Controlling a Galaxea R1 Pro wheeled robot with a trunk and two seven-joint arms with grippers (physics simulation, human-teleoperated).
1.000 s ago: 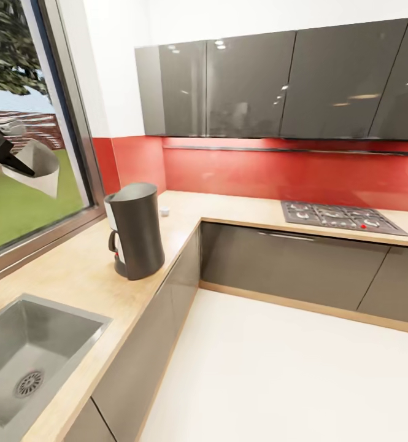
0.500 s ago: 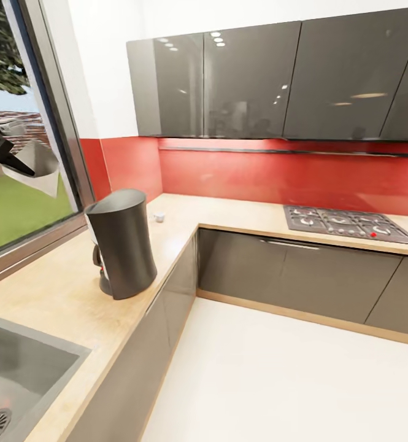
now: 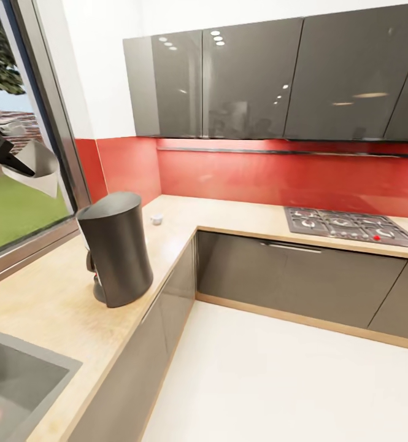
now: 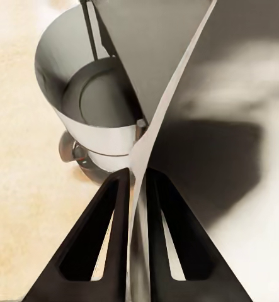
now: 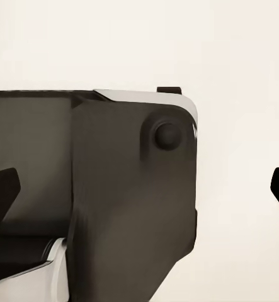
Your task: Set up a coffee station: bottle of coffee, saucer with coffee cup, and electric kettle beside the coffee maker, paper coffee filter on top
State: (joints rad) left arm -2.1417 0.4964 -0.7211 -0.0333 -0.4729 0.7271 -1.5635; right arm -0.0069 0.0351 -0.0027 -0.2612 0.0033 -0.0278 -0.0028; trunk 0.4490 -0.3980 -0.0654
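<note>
The coffee maker [image 3: 115, 248], a tall dark column, stands on the kitchen countertop [image 3: 44, 301] near its front edge, left of the inner corner. My left gripper [image 3: 1, 150] is held high at the far left, in front of the window and well above and left of the coffee maker. It is shut on the paper coffee filter [image 3: 41, 167], a white cone. In the left wrist view the left gripper [image 4: 138, 173] has its black fingers pinching the filter [image 4: 233, 75], with the coffee maker's top [image 4: 95, 104] below. My right gripper [image 5: 139, 189] is open, its fingertips wide apart.
A small white item [image 3: 157, 218] sits on the counter behind the coffee maker. A sink [image 3: 13, 380] is sunk into the counter at lower left. A gas hob [image 3: 345, 224] lies at right. Dark wall cabinets [image 3: 240, 80] hang above, and pale floor [image 3: 277, 380] fills the L's inside.
The camera has moved forward and turned: coffee maker and sink slide left and down in the picture. The left gripper still holds the filter in the same place in view.
</note>
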